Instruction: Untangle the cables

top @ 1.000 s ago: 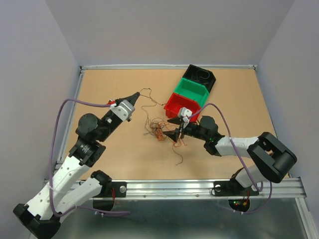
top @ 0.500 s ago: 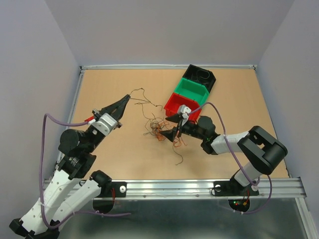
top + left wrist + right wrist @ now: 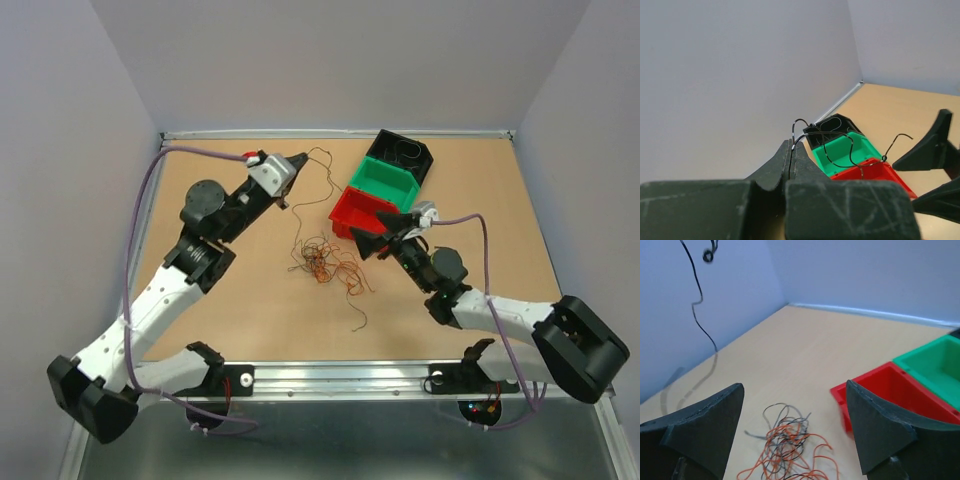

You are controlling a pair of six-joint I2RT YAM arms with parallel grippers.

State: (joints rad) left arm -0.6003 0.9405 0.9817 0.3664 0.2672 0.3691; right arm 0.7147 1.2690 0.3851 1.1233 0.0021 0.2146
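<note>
A tangle of thin orange, dark and grey cables [image 3: 322,263] lies mid-table, also seen in the right wrist view [image 3: 785,442]. One loose strand [image 3: 358,315] trails toward the near edge. My left gripper [image 3: 298,160] is raised over the back left and is shut on a dark curly cable [image 3: 850,147], pinched at the fingertips [image 3: 791,146]. That cable [image 3: 333,185] hangs down toward the tangle and shows high up on the left in the right wrist view [image 3: 697,315]. My right gripper [image 3: 372,238] [image 3: 794,384] stands open and empty beside the red bin, right of the tangle.
Three bins stand in a diagonal row at the back right: red [image 3: 350,215], green [image 3: 385,185] and black [image 3: 388,140]. A metal rail runs along the near edge with both arm bases. Walls close in the table on three sides.
My left arm has swung up and toward the back right, lifting the dark cable. My right gripper has opened wider and drawn back from the tangle toward the red bin.
</note>
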